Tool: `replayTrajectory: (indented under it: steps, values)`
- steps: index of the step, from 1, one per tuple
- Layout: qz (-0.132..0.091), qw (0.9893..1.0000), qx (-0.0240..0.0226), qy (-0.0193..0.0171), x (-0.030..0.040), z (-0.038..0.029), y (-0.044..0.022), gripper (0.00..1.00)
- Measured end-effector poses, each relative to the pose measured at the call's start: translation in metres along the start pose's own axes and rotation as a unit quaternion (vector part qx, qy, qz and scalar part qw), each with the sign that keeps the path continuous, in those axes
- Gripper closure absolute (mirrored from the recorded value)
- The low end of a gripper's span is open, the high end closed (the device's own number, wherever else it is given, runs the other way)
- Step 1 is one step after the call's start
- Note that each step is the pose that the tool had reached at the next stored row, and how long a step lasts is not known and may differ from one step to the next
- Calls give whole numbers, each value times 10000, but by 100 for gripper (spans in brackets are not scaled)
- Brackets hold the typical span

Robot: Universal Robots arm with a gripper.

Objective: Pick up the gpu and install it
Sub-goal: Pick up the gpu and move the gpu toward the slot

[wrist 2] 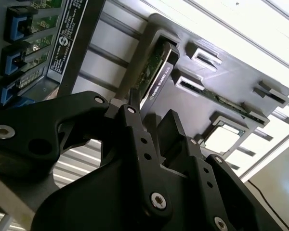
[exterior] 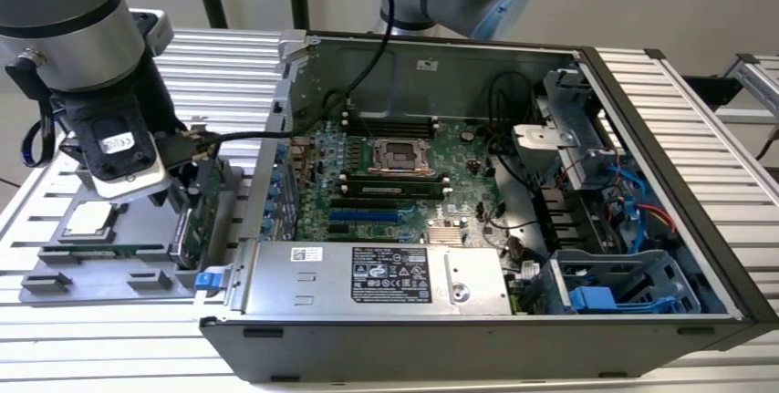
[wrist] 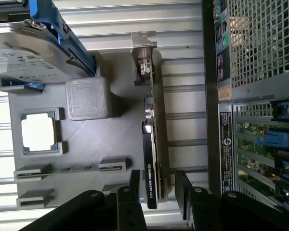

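Note:
The gpu (wrist: 155,139) stands on its long edge in a slot of the grey parts tray (wrist: 120,125), black shroud to one side and green board to the other. Its silver end bracket (wrist: 144,50) is at the far end from me. My gripper (wrist: 158,185) is open, with one black finger on each side of the card's near end and a small gap on both sides. In the exterior view the gpu (exterior: 195,220) sits just outside the computer case's left wall, under my gripper (exterior: 182,183). The second wrist view shows the gpu (wrist 2: 156,77) just beyond the fingertips (wrist 2: 131,109).
The open computer case (exterior: 658,138) lies at the exterior view's right, motherboard (exterior: 389,183) exposed, power supply (exterior: 378,274) along the near side. The tray (exterior: 73,274) also holds a silver hard drive in a blue frame (wrist: 29,53), a processor chip (wrist: 38,134) and a memory stick (wrist: 72,168).

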State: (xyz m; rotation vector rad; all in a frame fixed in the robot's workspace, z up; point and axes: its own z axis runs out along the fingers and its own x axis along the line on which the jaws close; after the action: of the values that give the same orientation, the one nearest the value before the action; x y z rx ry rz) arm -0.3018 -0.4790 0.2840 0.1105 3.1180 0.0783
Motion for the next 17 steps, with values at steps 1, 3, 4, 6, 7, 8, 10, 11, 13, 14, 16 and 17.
replayTrajectory:
  steps: [1, 3, 4, 6, 7, 8, 10, 11, 13, 14, 16, 17]
  values:
    - [0, 10000, 0, 0, 1, 14, 5, 0]
    - [0, 10000, 1, 0, 2, 41, 15, 0]
    - [0, 10000, 0, 0, 3, 57, 21, 0]
    - [0, 10000, 0, 0, 4, 87, 33, 0]
    - [0, 10000, 0, 0, 5, 100, 37, 0]
    - [0, 10000, 0, 0, 5, 115, 41, 0]
    - [-1, 10000, 0, 0, 6, 144, 46, 0]
    - [-1, 10000, 0, 0, 6, 159, 48, 0]
    - [-1, 10000, 0, 0, 8, 188, 52, 0]
    - [-1, 10000, 0, 0, 8, 203, 55, 0]
    - [-1, 10000, 0, 0, 9, 232, 60, 0]
    - [-2, 10000, 0, 0, 10, 248, 63, 0]
